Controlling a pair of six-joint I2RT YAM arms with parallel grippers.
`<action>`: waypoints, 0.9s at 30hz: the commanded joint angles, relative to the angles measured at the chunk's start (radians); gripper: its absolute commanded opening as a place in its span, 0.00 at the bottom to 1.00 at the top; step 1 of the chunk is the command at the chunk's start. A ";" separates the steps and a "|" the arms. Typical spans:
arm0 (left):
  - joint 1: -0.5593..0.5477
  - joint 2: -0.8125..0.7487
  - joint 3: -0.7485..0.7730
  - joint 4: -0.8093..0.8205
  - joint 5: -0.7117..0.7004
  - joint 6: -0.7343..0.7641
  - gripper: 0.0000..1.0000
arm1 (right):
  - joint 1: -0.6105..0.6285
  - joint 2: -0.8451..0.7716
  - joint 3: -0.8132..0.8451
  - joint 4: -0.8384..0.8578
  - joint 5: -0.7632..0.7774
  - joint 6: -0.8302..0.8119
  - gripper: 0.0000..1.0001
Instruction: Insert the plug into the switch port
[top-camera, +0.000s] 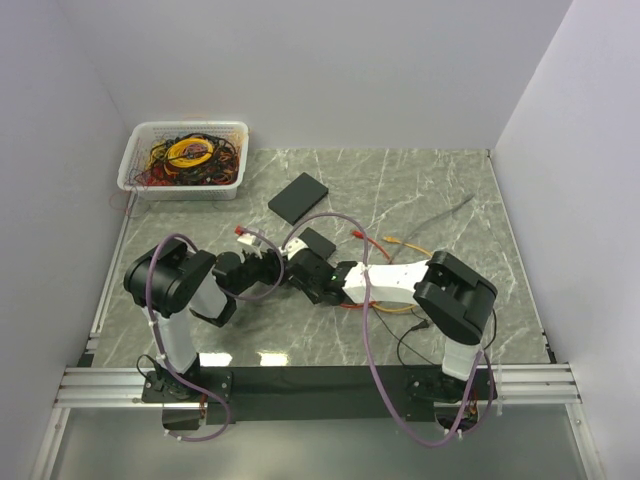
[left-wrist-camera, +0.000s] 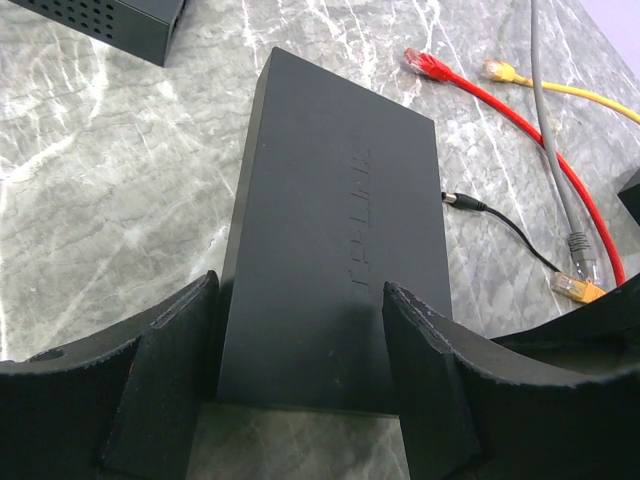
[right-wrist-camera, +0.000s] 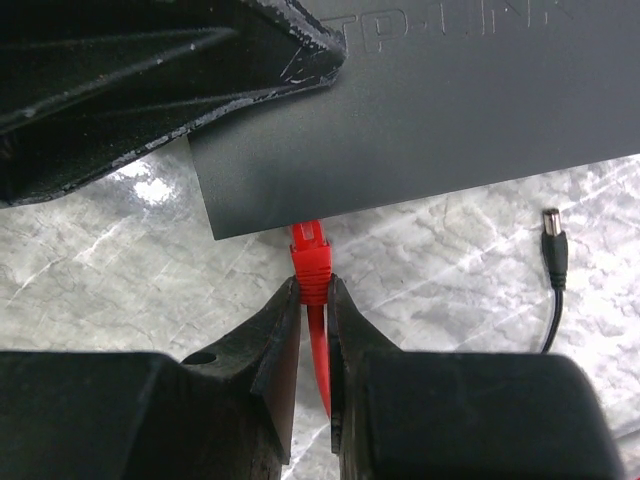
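Right gripper is pinching the red plug, whose tip is meeting the switch side edge.
Left gripper is sitting spread over the switch end. Risk: the port is hidden here, so the plug may be entering tilted or off-line, jamming and shoving the switch sideways.
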 joint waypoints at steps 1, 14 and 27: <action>-0.089 0.015 -0.043 -0.035 0.294 -0.087 0.69 | -0.028 -0.027 0.024 0.506 -0.031 0.003 0.00; -0.070 0.058 -0.067 0.159 0.459 -0.172 0.70 | -0.093 -0.041 -0.073 0.758 -0.260 0.035 0.00; -0.075 0.101 -0.063 0.184 0.472 -0.218 0.70 | -0.098 0.020 0.075 0.799 -0.286 0.025 0.00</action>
